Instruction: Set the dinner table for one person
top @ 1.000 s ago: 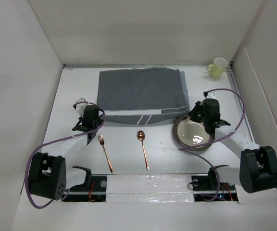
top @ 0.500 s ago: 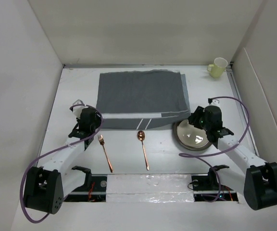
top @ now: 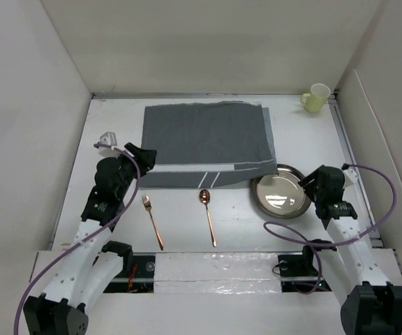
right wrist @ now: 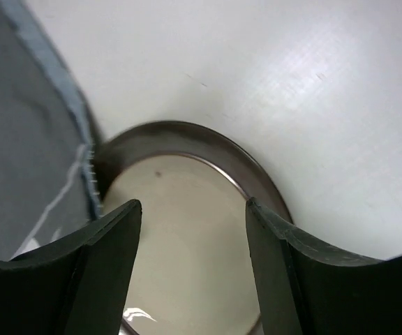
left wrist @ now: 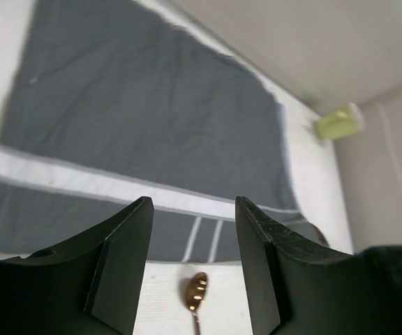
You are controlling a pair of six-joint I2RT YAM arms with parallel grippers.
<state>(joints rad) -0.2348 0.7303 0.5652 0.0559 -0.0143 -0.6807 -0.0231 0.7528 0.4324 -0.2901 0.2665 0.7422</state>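
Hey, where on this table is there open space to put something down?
The placemat is bare on top. Bare dinner table lies right of it, between plate and mug, and in the lane between fork and spoon. Crowded: the mat's near right corner, where the plate abuts it beside the right gripper.

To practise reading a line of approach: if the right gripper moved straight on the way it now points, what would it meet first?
Most likely the metal plate: in the wrist view it lies straight ahead, framed by the open right gripper. Depth is hard to judge.
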